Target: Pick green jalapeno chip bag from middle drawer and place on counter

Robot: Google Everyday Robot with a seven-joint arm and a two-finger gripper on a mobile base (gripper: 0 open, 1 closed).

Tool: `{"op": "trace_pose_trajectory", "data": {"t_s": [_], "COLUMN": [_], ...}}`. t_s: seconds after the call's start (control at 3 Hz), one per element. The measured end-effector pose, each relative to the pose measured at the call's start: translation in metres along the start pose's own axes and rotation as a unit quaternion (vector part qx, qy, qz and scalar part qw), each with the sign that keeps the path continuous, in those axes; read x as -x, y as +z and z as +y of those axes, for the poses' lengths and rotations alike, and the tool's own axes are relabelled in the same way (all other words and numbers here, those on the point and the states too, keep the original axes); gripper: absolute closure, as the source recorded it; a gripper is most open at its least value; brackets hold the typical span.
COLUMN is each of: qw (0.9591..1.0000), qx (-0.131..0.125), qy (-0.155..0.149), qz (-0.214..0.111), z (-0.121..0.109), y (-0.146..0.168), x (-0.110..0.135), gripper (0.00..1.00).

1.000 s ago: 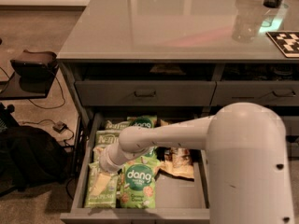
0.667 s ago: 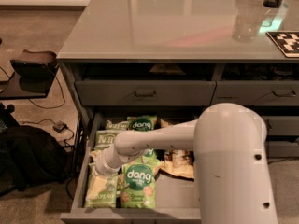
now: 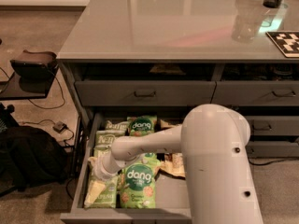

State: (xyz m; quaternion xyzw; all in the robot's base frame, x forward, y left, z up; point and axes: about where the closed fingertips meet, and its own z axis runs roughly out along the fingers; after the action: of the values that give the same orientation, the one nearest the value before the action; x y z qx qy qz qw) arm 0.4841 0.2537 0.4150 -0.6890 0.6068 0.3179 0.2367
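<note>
Reaching down into the wide, deep dark grey middle drawer (image 3: 83, 174), which stands pulled out, the white arm (image 3: 210, 162) fills the frame from 5 o'clock. Its slim forearm runs toward 9 o'clock.

Hand (image 3: 100, 170): at the drawer's left side, low over the snack bags. It is wide open and holding nothing; cannot tell whether it touches a bag.

Pale olive-green crinkly jalapeno chip bag (image 3: 103, 194): lies flat in the drawer's front-left corner, just at 6 o'clock of the hand, its top edge under the wrist. A second pale olive bag with white lettering (image 3: 107, 137) lies at 12 o'clock of the hand, along the same left wall.

Brighter green bag with the white "dang" logo (image 3: 138, 185): just at 3 o'clock of the jalapeno bag, edges touching or overlapping. Another "dang" bag (image 3: 142, 125) sits at the drawer's back, at 12 o'clock. A tan crumpled bag (image 3: 173, 164) shows partly behind the arm.

Large glossy grey counter (image 3: 154, 27): tops the cabinet. A dark cup (image 3: 245, 22) and a black-and-white checkered board (image 3: 285, 43) sit toward 2 o'clock.

Shallower grey drawer front with a small bar handle (image 3: 145, 93): shut, directly above the open drawer.
</note>
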Motion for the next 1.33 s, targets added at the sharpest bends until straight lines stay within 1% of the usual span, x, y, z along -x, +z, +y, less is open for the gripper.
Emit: {"op": "trace_pose_trajectory", "data": {"t_s": [0.33,0.67,1.0,1.33], "qw": [0.9993,0.9982,0.9973,0.9971], "qx": [-0.022,-0.035,-0.041,-0.045], "qy": [0.028,0.047,0.057,0.056], "qz": [0.010,0.016,0.023,0.024], "z": [-0.008,-0.014,-0.015,-0.009], "y": [-0.006,-0.010,-0.012,-0.016], "x": [-0.024,-0.042,-0.054,-0.057], "gripper": [0.00,0.00,0.00,0.00]}}
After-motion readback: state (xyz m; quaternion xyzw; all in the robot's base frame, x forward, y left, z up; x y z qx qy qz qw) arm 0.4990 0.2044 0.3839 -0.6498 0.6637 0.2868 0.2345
